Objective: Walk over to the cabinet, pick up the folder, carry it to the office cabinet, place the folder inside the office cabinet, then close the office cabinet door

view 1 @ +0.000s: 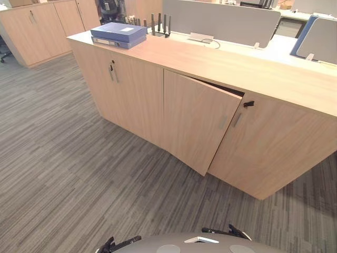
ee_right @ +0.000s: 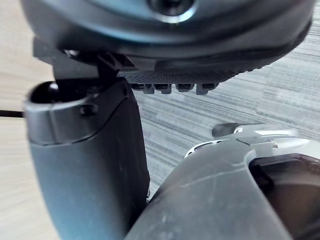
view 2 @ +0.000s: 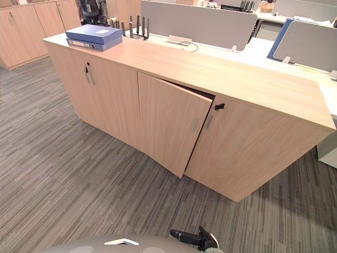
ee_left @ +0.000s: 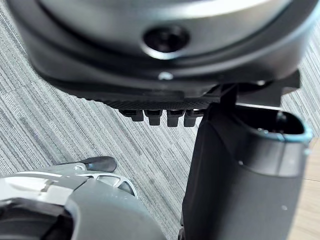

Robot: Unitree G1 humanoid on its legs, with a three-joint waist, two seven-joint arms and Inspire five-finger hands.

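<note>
Folder [view 1: 118,32] atop cabinet [view 1: 210,64]; left hand [view 1: 120,244], right hand [view 2: 190,238] low, slack.

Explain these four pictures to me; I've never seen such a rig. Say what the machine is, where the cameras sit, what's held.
This is a two-legged humanoid robot with fingered hands. The two wide pictures come from its head, looking down at a wooden cabinet whose middle door stands ajar. A blue folder lies on top, at the left end. The close pictures come from wrist cameras: the left hand and right hand hang open above carpet, holding nothing.
</note>
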